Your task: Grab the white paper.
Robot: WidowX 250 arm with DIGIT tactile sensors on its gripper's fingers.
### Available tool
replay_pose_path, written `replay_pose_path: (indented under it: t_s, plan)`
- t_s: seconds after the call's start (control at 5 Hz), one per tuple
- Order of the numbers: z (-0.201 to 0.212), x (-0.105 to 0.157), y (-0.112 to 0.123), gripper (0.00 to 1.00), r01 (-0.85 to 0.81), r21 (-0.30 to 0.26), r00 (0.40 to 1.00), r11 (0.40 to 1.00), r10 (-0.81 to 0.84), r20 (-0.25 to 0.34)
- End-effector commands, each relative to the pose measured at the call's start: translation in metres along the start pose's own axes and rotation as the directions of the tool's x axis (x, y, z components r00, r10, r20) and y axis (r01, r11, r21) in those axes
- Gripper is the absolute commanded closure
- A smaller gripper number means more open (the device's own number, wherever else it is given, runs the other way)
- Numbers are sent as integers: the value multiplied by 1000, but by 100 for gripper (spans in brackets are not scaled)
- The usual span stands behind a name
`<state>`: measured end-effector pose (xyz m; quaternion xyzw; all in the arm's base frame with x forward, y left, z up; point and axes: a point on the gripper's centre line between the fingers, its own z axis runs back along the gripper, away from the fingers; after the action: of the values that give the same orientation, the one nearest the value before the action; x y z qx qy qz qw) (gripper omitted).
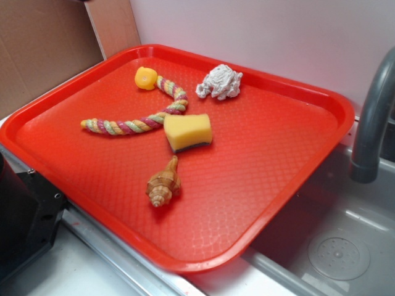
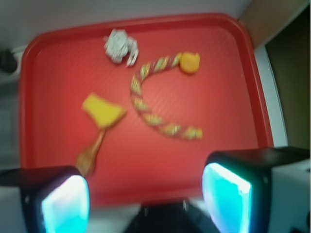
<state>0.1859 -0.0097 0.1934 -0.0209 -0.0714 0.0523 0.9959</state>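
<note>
- Exterior view: white paper [image 1: 220, 82] lying crumpled near the far rim of the red tray [image 1: 290, 154], well apart from the yellow sponge [image 1: 187, 132] at the tray's middle; braided rope [image 1: 139, 117] and shell [image 1: 163, 185] also on the tray; arm out of sight here.
- Wrist view: gripper [image 2: 146, 199] poised above the tray's near edge, looking down, fingers [image 2: 65, 204] spread wide, pinching nothing; white paper far across the tray, untouched.

Gripper [image 2: 146, 201] open wide, fingers [image 2: 63, 206] spread far apart at the bottom of the wrist view, nothing between them, pads glowing cyan, touching nothing.
</note>
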Motion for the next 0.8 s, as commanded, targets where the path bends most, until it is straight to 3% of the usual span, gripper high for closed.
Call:
replay_pose_path:
  t_s: [0.0,0.2,0.6]
  plan:
    - [-49,63,-1,0,-84,34,975,996,75,208]
    - [-68,77,-4,0,-42,-31,957,999,49,287]
    - [-121,118,-26,0,45,-19,959,999,-38,281]
